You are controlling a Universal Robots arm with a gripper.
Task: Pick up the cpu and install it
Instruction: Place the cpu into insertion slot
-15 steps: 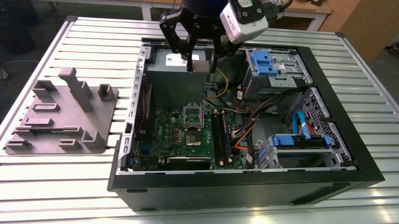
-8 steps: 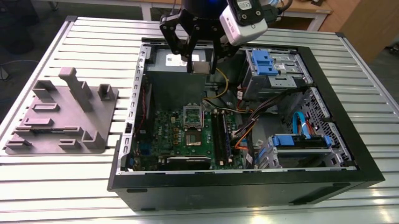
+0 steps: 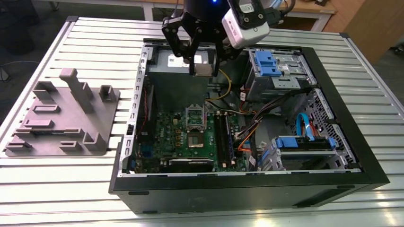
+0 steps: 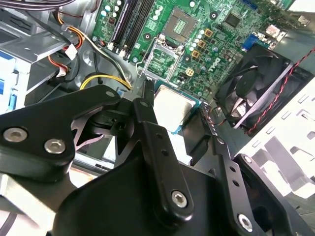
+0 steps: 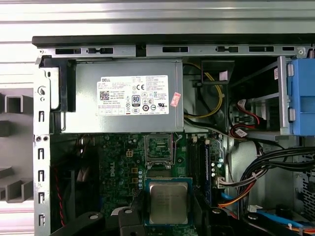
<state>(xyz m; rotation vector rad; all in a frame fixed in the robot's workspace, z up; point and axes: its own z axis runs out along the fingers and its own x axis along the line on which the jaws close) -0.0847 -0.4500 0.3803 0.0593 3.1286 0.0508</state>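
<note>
Looking across the slatted table (image 3: 94,38), the biggest thing on it is the open black case (image 3: 252,189), lying on its side, with a grey fixture (image 3: 63,118) beside it on the exterior view's left.

Into the case we go. The grey power supply (image 5: 83,98) fills the far end. Next comes the green motherboard (image 3: 170,127), flat on the floor of the case. On the exterior view's right sit two drive cages (image 3: 275,66) with blue tabs, and cables (image 3: 277,106) in black, orange and yellow run between them and the board. A black fan (image 4: 256,88) shows at the case wall in the second wrist view.

On the board, the socket (image 4: 182,22) is open, with its metal frame (image 4: 165,59) flipped back beside it.

Now the gripper (image 3: 203,68). It hangs above the case at the power supply end in the exterior view. Its black fingers (image 4: 147,123) are closed in on the cpu (image 4: 172,105), one on each side, pinching it by its edges.

The cpu is held flat with its silvery top facing up at the cameras. It is in the air and off the board. In the first wrist view it sits in front of the motherboard, with the open frame just beyond it.
</note>
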